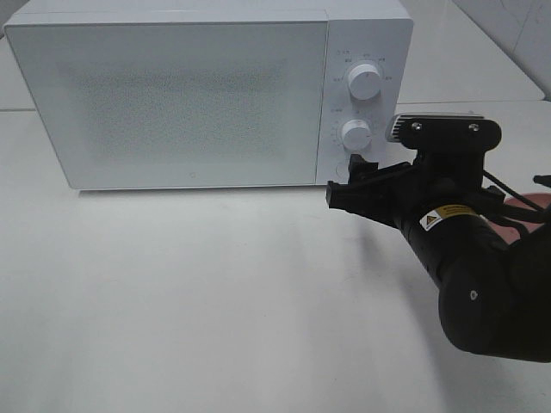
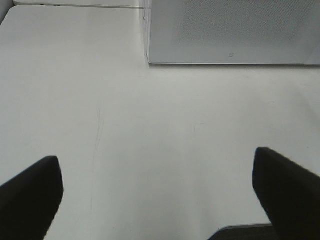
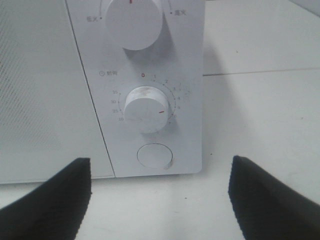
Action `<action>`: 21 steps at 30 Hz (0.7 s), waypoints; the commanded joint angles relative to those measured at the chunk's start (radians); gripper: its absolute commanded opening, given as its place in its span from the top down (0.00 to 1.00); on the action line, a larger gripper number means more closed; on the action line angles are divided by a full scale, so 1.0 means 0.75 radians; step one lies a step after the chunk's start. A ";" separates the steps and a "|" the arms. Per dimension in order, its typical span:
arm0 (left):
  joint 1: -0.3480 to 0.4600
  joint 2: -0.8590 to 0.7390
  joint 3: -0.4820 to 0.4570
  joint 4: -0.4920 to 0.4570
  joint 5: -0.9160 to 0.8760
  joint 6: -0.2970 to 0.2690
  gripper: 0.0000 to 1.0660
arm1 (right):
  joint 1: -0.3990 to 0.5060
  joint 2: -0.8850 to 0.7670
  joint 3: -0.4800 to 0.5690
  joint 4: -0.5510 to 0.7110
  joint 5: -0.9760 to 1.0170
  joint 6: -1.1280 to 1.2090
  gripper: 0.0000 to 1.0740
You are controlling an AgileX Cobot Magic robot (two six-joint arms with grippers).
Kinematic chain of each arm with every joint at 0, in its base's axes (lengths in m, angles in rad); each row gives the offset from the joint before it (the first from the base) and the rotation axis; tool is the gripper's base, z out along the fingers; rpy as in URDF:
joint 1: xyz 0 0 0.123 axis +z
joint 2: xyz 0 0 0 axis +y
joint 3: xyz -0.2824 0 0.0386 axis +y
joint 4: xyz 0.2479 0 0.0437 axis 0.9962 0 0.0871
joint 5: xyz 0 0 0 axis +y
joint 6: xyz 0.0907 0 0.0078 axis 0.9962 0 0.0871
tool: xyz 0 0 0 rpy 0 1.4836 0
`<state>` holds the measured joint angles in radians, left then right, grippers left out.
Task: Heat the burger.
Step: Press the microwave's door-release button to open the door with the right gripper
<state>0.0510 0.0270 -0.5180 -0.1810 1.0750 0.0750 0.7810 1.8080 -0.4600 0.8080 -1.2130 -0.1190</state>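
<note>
White and matte, the surface [image 1: 172, 292] is carrying a white microwave [image 1: 215, 10] along its far edge, and its door [image 1: 172, 99] is sitting closed.

In the high view the right hand [image 1: 351, 185] is hovering at about 3 o'clock from the middle of the picture, just in front of the microwave's control panel. Its fingers [image 3: 50, 200] are standing wide apart and holding nothing. The timer knob [image 1: 355, 133] is lying at 12 o'clock from this hand, very near but apart from it. The knob's axis is pointing out of the panel toward the hand. In the right wrist view its red mark [image 3: 162, 112] is sitting off zero, at about 4 o'clock on the dial. The round door button [image 3: 155, 156] is sitting at 6 o'clock from the knob, and the power knob [image 3: 134, 20] at 12 o'clock.

The left hand [image 2: 157, 200] is hanging over the surface in front of the microwave's other front corner, spread wide and empty. It is lying outside the high view.

The burger is showing in no view. The speckled door is hiding the cavity, so it is probably waiting inside. A pink sliver [image 1: 527, 205] is peeking out behind the right arm, too hidden to name.

The right arm is clearly the nearer one for any knob or button work.
</note>
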 commanded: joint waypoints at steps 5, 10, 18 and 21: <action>-0.004 -0.009 0.004 -0.011 -0.007 0.003 0.08 | 0.004 -0.001 -0.017 0.029 -0.065 0.711 0.37; -0.004 -0.009 0.004 -0.011 -0.007 0.003 0.08 | 0.004 -0.001 -0.017 0.029 0.005 1.087 0.42; -0.004 -0.009 0.004 -0.011 -0.007 0.003 0.08 | 0.004 -0.001 -0.017 0.029 0.107 1.600 0.58; -0.004 -0.009 0.004 -0.011 -0.007 0.003 0.08 | 0.004 -0.001 -0.017 0.029 0.155 1.712 0.69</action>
<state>0.0510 0.0270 -0.5180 -0.1810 1.0750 0.0750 0.7810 1.8080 -0.4600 0.8320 -1.1120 1.1350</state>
